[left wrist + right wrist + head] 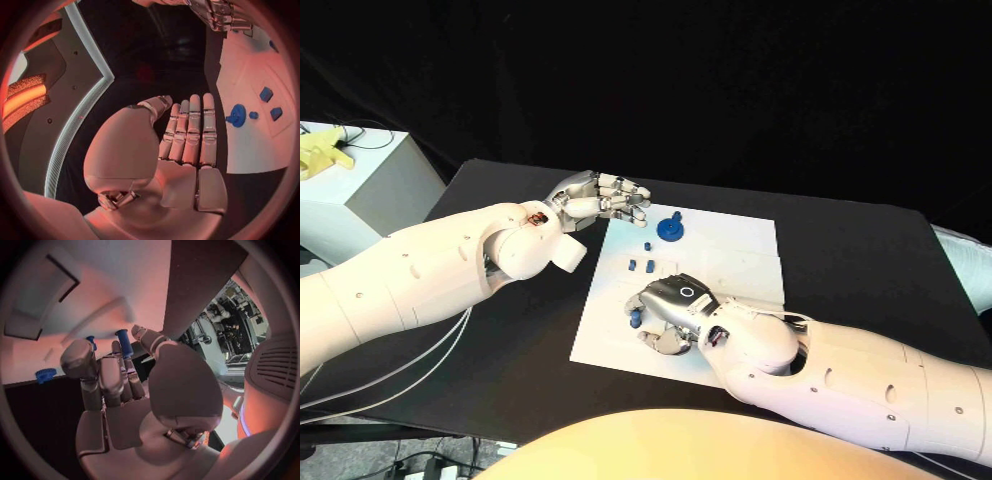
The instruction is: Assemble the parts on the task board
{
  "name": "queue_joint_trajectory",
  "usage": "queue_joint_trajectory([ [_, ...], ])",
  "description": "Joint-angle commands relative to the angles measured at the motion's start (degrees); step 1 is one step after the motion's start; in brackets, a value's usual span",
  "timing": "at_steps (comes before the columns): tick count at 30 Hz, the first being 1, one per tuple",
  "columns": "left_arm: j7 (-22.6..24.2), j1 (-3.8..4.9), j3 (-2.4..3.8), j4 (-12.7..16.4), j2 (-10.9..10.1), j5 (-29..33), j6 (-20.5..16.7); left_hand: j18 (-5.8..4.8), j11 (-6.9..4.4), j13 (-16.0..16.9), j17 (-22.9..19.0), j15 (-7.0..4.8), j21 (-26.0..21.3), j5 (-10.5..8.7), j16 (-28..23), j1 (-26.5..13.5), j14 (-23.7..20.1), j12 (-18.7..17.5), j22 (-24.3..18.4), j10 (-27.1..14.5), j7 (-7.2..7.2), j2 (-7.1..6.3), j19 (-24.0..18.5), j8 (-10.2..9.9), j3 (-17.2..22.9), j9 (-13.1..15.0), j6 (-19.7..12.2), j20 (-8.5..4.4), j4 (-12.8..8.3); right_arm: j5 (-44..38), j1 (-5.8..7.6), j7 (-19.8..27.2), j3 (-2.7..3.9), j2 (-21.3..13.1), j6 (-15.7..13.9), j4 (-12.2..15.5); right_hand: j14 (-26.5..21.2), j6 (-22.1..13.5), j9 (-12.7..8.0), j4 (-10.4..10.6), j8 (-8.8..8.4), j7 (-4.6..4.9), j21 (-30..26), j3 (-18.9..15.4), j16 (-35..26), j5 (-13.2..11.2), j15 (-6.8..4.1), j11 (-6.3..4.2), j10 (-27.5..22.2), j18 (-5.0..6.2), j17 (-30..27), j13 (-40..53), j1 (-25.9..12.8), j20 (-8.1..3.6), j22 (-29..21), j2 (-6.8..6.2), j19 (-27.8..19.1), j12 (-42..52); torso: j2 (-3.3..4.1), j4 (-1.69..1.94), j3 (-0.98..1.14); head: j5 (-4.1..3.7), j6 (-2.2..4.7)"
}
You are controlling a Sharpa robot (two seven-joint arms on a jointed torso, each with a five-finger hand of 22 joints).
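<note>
Right hand [672, 312] at the task board's [740, 245] near edge
Its fingers are curled at a blue peg [124, 342] (upright, apparently), grip unclear; make sure of the grip, carry it level and seat it squarely; left hand [599, 198] hovers flat and empty beside the board's far corner.

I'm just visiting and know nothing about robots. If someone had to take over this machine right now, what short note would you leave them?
Left hand: holds nothing, fingers straight and together, at the task board's far left corner.
Right hand: over the board's near left part, fingers curled at a blue peg; whether it grips the peg is unclear.
On the board: a round blue part near the far edge and small blue blocks mid-board.
Done: hard to tell. Left: the loose pieces look unassembled.
</note>
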Motion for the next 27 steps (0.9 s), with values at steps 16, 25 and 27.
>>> queue_joint_trajectory([
  [16, 0.11, -0.03, 0.04, 0.01, 0.1, 0.37, 1.21, 0.07, 0.37, -0.07, 0.2, 0.1, -0.32, 0.0, -0.46, -0.35, 0.41, -0.38, -0.13, -0.11, 0.43, 0.1, 0.05, -0.38, -0.17, -0.13, -0.06, 0.27, 0.09, 0.53, -0.05, 0.58, 0.1, -2.03, -8.76, 1.18, -4.58, -7.83, -3.92, 10.47, -3.56, -0.11, -16.93, -20.03, -2.38, 1.07, 1.4, 1.75, -12.17, 2.67, -7.51, -2.06, 12.46, 1.3, -3.1, 2.0, -3.27, 7.84, -0.06, -0.04, 0.01, -0.42, -0.01],
  [25, 0.25, -0.54, 0.03, -0.13, 0.12, 0.4, 0.97, 0.07, 0.37, -0.07, 0.2, 0.1, -0.32, 0.0, -0.46, -0.35, 0.41, -0.38, -0.13, -0.11, 0.43, 0.1, 0.05, -0.38, -0.17, -0.13, -0.06, 0.27, 0.09, 12.82, 1.75, 8.5, 1.15, -8.07, -15.07, 3.4, -1.2, -5.13, -4.71, 15.68, -0.16, 2.45, -9.83, -20.27, 0.97, 1.68, 0.56, 0.95, -5.54, 1.64, -4.0, -1.64, 16.07, 0.51, -1.65, 3.7, 0.11, 14.0, -0.35, -0.14, 0.1, -1.27, -0.01],
  [27, 0.38, -0.79, 0.03, -0.15, 0.08, 0.43, 0.8, 0.08, 0.38, -0.06, 0.25, 0.11, -0.36, 0.0, -0.52, -0.35, 0.42, -0.4, -0.16, -0.12, 0.44, 0.11, 0.05, -0.4, -0.17, -0.14, -0.07, 0.28, 0.08, 17.96, 2.9, 11.29, 1.3, -10.18, -14.73, 4.03, -0.26, -3.69, -4.7, 15.76, 0.56, 2.76, -7.15, -19.27, 1.94, 1.86, 0.55, 0.98, -3.4, 1.26, -2.44, -1.72, 15.89, 0.42, -0.76, 4.2, 0.88, 14.28, -0.53, -0.23, 0.12, -1.55, -0.01],
])
